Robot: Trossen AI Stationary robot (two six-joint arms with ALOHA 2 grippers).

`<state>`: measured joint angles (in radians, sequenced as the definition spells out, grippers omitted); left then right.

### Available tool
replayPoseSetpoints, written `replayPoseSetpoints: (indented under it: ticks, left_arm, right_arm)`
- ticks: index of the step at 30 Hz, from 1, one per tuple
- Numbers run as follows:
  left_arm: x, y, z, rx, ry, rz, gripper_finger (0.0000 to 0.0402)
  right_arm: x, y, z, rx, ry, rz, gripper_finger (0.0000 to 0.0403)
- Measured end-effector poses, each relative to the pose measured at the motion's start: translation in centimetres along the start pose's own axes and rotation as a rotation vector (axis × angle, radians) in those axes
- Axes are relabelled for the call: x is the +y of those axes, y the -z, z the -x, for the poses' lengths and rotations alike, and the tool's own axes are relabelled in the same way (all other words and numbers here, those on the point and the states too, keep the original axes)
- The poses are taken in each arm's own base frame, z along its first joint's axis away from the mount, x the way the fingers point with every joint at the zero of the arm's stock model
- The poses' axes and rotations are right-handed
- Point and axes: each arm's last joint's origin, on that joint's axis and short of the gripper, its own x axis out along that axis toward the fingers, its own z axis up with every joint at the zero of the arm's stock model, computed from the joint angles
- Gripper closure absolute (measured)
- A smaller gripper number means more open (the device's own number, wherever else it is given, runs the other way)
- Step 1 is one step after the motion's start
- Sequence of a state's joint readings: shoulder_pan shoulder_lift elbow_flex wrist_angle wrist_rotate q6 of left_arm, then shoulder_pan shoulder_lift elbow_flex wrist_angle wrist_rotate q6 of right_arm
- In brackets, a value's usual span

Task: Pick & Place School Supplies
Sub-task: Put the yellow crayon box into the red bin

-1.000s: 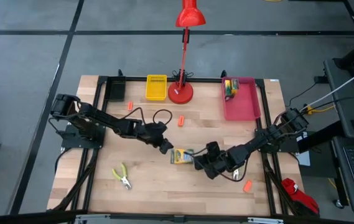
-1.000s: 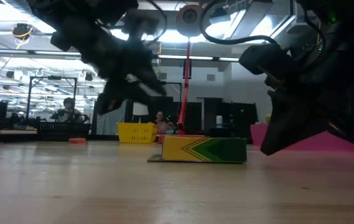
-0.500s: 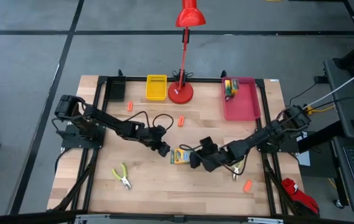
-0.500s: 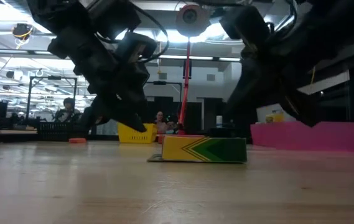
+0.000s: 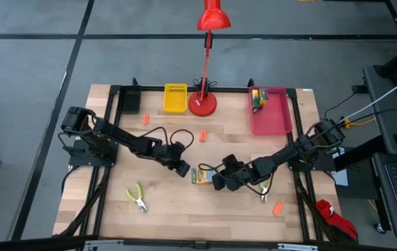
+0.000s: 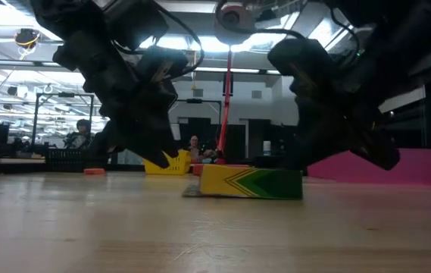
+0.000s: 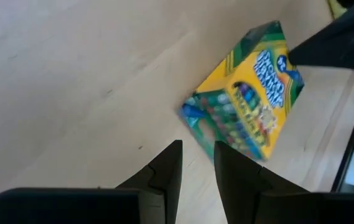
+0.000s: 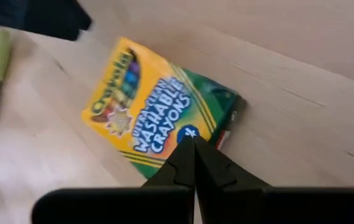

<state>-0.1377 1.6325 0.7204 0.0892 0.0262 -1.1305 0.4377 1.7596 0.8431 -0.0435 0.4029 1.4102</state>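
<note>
High view: straight down over the whole counter (image 5: 114,209). Low view: counter height, level, facing the room behind. Each wrist view: close, angled down past its own fingers. All four share the crayon box (image 5: 202,176) (image 6: 251,183) (image 7: 245,112) (image 8: 158,115) at mid-counter.

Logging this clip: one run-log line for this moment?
crayon box flat mid-table | left gripper beside it, narrow gap, empty | right gripper shut, opposite side
</note>
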Motion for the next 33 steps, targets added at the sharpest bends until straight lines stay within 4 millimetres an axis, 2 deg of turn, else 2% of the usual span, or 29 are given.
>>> replayPoseSetpoints:
  ticks: [7,12,21,33]
  left_arm:
    - [-0.5,1.0,0.0,0.021,0.016,-0.001,0.0313]
    - [-1.1,1.5,0.0,0.032,0.054,-0.001,0.0304]
    - [-1.6,1.3,0.0,0.011,0.105,0.018,0.0291]
    - [-2.1,0.9,0.1,-0.03,0.167,0.025,0.0293]
  right_arm:
    - [-1.4,0.9,-0.1,-0.001,-0.007,-0.062,0.0403]
    - [-1.4,1.0,-0.1,-0.003,-0.009,-0.058,0.0403]
    - [-1.6,1.2,0.0,-0.002,0.009,-0.046,0.0403]
    - [-1.8,1.9,0.3,-0.017,0.026,-0.061,0.0403]
